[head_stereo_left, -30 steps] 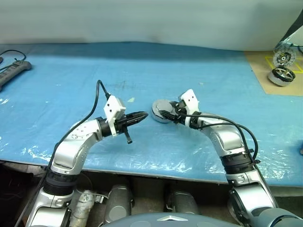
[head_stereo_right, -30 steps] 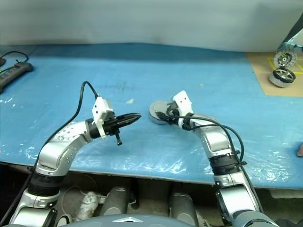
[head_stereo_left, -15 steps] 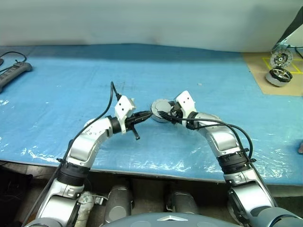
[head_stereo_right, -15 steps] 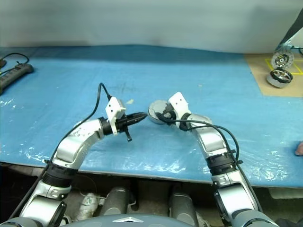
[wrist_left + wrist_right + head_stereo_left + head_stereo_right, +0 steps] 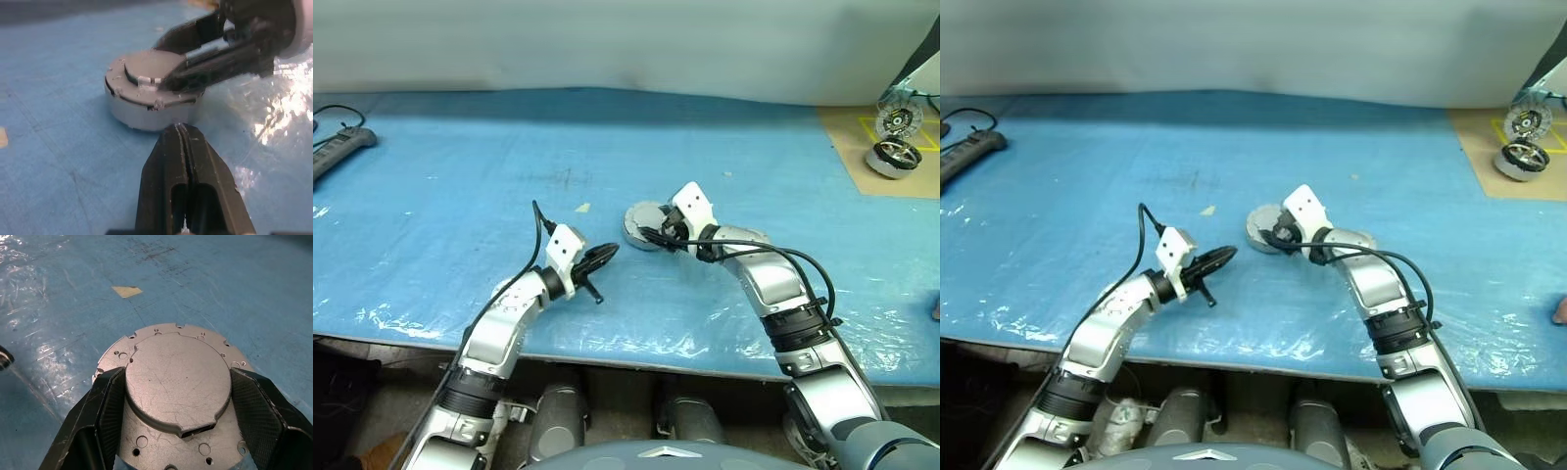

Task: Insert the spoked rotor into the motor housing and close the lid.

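Your right gripper [image 5: 176,426] has its two fingers spread wide around the raised grey lid [image 5: 178,382] of the round silver motor assembly [image 5: 644,226], which it holds up mid-table above the blue plastic sheet [image 5: 460,176]. Your left gripper [image 5: 182,134] is fully closed on nothing, its tips just beside the assembly's wall.

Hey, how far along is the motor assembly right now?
Looks done: the lid sits flat on a silver round body, a thin seam between them; what's inside is hidden. In hand: the right gripper clamps the lid's raised centre, while the shut left gripper points at the body's side. Left: probably checking the seating and letting go.
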